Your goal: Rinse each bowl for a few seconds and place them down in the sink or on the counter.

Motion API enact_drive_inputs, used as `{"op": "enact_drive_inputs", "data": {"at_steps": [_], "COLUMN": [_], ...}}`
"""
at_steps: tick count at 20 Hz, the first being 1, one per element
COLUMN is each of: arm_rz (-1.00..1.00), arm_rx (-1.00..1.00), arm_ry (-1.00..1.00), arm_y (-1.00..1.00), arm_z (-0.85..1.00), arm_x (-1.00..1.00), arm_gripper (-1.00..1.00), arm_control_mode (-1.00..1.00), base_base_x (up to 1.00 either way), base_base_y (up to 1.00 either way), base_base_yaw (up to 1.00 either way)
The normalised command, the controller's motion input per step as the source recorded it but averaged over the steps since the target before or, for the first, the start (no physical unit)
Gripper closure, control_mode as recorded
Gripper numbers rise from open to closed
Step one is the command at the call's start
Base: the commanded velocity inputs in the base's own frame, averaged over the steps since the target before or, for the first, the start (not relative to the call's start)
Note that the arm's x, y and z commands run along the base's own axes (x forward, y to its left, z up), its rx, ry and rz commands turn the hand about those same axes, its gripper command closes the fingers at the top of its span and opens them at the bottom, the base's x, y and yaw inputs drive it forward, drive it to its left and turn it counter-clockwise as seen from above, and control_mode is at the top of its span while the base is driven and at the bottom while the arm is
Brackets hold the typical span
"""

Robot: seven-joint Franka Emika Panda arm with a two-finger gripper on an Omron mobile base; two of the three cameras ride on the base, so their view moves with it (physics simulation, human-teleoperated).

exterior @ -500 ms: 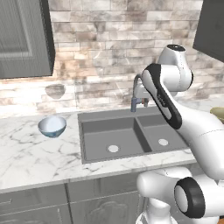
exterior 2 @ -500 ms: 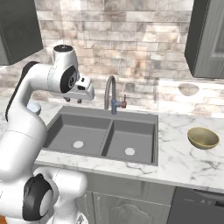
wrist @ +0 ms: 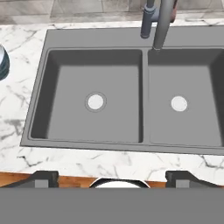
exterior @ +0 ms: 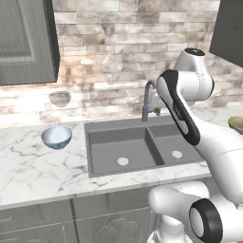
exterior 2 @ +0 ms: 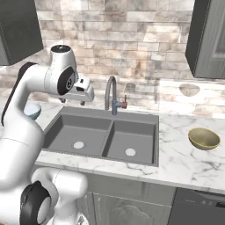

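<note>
Gripper (wrist: 112, 177) wide open and empty above the sink's (wrist: 144, 40) front edge; blue bowl (exterior: 56, 136) on the counter's (exterior: 42, 171) left end, tan bowl (exterior 2: 204, 138) right; approach a rim squarely

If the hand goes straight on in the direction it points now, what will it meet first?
Probably the sink. The open hand looks down over it, and the line seems to end in the basin with the round drain, nothing in between. Depth is uncertain.

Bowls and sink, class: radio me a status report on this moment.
Gripper open, empty, high above the sink. Blue bowl on counter left of sink, olive bowl on the right; neither rinsed. Faucet between basins; both basins bare.
</note>
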Motion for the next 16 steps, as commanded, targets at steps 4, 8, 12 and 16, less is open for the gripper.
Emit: {"op": "enact_drive_inputs", "data": {"at_steps": [4,8,12,16], "arm_rz": [0.02,0.07,0.09,0.12], "arm_rx": [-0.04,-0.05,-0.04,-0.01], "arm_ry": [-0.04,-0.08,-0.08,-0.11], "arm_y": [-0.19,-0.22,-0.25,-0.34], "arm_z": [0.16,0.17,0.09,0.00], "arm_x": [-0.31,-0.31,-0.23,-0.16], "arm_gripper": [-1.00,-1.00,-1.00,-1.00], "arm_control_mode": [-1.00,-1.00,-1.00,-1.00], "base_base_x": [0.00,0.00,0.00,0.00], "base_base_y": [0.00,0.00,0.00,0.00], "base_base_yaw": [0.00,0.00,0.00,0.00]}}
